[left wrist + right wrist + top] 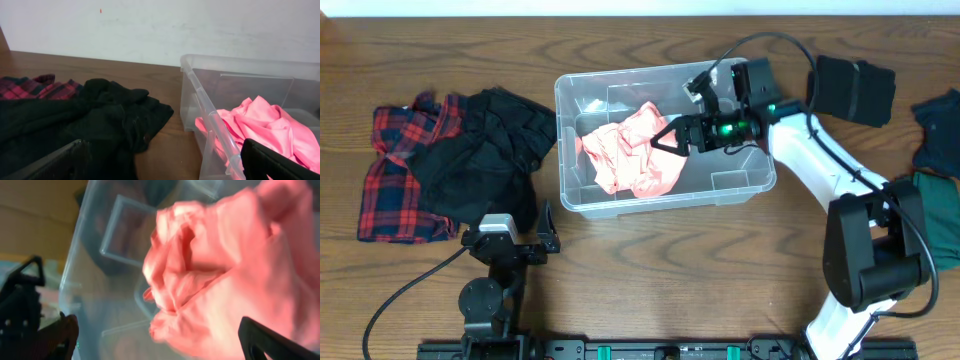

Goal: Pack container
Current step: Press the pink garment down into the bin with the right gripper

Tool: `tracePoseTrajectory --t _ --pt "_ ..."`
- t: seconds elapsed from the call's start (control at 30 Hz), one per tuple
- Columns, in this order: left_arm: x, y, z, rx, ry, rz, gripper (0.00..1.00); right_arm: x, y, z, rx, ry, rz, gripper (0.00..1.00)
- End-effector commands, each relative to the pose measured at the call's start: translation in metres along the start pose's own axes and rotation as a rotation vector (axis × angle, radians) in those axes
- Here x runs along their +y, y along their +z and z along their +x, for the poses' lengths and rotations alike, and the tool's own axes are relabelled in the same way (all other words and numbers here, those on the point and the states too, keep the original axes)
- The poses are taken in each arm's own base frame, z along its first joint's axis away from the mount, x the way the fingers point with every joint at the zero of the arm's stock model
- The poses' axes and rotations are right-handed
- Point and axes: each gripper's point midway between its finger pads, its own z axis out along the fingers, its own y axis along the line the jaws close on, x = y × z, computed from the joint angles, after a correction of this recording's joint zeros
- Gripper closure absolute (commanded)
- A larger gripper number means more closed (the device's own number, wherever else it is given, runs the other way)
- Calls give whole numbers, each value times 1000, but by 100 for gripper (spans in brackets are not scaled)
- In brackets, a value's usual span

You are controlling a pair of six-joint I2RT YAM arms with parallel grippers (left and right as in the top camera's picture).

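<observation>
The clear plastic container (564,150) stands mid-table with a crumpled pink garment (635,155) lying inside. My right gripper (665,138) reaches into it from the right and is open, its jaws spread beside and over the pink cloth. The right wrist view has the pink garment (225,270) close up in front of the open gripper (160,345), with the container wall (85,255) behind. My left gripper (510,232) rests open near the front edge, empty. Its own view has the open gripper (165,167) facing the container (210,120) and the pink garment (265,125).
A black garment (485,150) lies on a red plaid shirt (395,185) left of the container, also seen as the black garment (100,120) and the plaid shirt (35,87). At the right lie a black cloth (855,88), a dark blue one (940,130) and a green one (940,215).
</observation>
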Motion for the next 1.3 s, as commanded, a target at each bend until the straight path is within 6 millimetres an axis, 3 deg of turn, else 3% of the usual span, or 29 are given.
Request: tracePoseTrajectory --t 0.0,0.13,0.33,0.47,0.6,0.73,0.83,1.07,1.27 --pt "1 1 16 49 13 1 2 5 -31 -34 -54 -152 259 1" --pt "1 1 16 49 13 1 2 -6 -47 -39 -31 -166 525 1" --pt "1 1 16 49 13 1 2 -15 -34 -29 16 -217 690 1" --pt "1 1 16 49 13 1 2 -33 -33 -26 15 -177 811 2" --pt "1 1 16 49 13 1 2 -52 -40 -26 -5 -116 911 21" --pt "1 1 16 49 13 1 2 -68 -36 -22 15 -98 944 42" --pt "1 1 16 49 13 1 2 -80 -27 -15 49 -85 954 51" --pt "1 1 16 49 13 1 2 -109 -5 3 118 -33 972 53" --pt "1 1 16 49 13 1 2 -110 12 13 157 -33 941 52"
